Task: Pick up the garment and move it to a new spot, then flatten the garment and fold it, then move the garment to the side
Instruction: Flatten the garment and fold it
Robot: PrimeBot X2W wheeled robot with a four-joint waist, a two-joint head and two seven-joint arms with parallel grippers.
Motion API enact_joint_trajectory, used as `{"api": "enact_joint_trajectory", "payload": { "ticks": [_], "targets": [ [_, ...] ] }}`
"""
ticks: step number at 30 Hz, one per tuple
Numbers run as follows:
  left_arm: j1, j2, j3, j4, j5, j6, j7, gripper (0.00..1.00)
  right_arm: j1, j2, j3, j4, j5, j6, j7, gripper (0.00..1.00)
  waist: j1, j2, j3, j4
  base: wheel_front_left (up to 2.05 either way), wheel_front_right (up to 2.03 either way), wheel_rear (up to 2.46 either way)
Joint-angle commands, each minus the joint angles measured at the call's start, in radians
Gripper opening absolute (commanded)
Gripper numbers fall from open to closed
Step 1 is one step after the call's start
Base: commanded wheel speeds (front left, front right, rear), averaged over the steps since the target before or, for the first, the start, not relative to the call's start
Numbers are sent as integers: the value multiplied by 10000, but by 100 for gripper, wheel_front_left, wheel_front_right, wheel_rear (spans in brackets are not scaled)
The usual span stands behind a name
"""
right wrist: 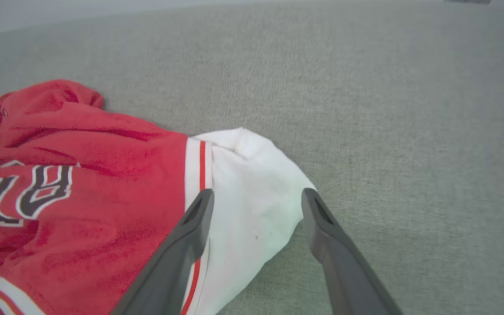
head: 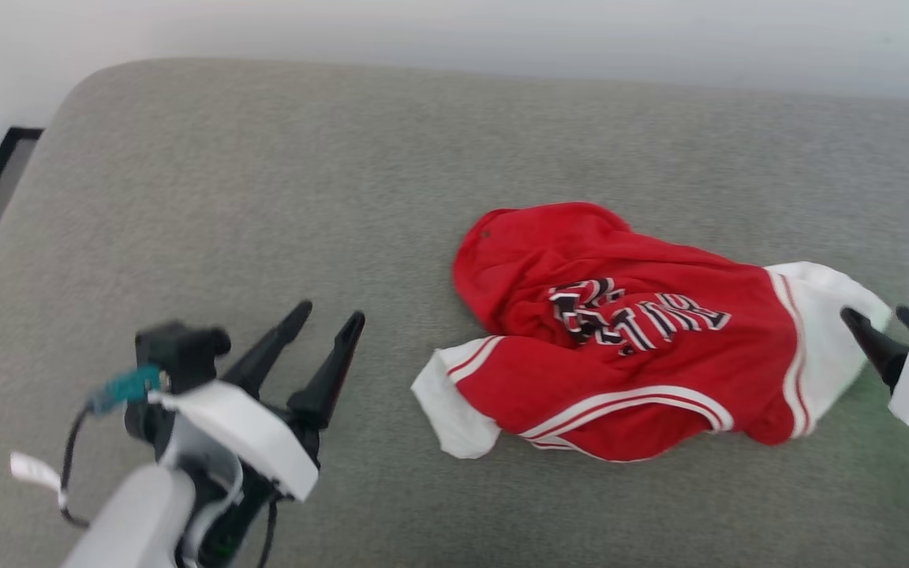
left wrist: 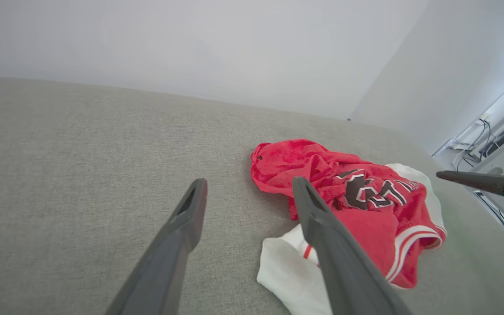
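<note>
— Our garment [head: 620,331] lies crumpled on the cushion [head: 265,158]; left gripper [head: 331,312] and right gripper [head: 882,317] gape, empty, the right beside a white sleeve [head: 825,315].
— Flattening comes next, we judge: we pinch the sleeves and spread.

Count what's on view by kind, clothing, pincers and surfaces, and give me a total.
Red jersey-style fabric shirt with white sleeves: 1
Dark two-fingered pincers: 2 (left pincer, right pincer)
Grey upholstered cushion surface: 1
Total: 4
</note>
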Motion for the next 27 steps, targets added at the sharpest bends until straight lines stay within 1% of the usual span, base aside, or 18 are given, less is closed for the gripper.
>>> {"api": "enact_joint_trajectory", "payload": {
  "ticks": [1,5,8,12,15,18,20,23,27],
  "targets": [
    [-316,153,-72,-132,-144,-28,352,100,205,151,-239,-277,-182,-5,-314,100,0,0,-115,-275,0,0,0],
    [-1010,539,-452,-421,-528,-28,1523,100,538,779,-860,-1181,-685,-3,-1113,100,0,0,-176,-695,0,0,0],
    [-1626,745,-924,-479,-752,-28,2562,100,782,1305,-1322,-1865,-1191,-3,-1673,100,0,0,-194,-1036,0,0,0],
    [-2512,836,-1469,-369,-1117,-28,3933,100,1066,2085,-1627,-2739,-1846,-3,-2584,100,0,0,-130,-1558,0,0,0],
    [-3286,807,-1833,-220,-1205,-28,4813,100,1222,2688,-1837,-3151,-2165,-2,-3255,100,0,0,14,-1966,0,0,0],
    [-4047,776,-2158,231,-1367,-28,5649,100,1265,3180,-1701,-3357,-2323,-3,-3694,100,0,0,207,-2367,0,0,0],
    [-4510,763,-2377,698,-1428,-28,6195,100,1264,3384,-1539,-3388,-2358,-3,-3784,100,0,0,351,-2646,0,0,0],
    [-5074,618,-2646,1530,-1373,26,6931,100,1184,3594,-1312,-3394,-2245,-3,-3858,100,0,0,585,-3032,0,0,0],
    [-5583,499,-3077,2754,-1005,274,7744,100,1071,3712,-917,-3386,-2090,-3,-3858,100,0,0,905,-3451,0,0,0]
  ]
}}
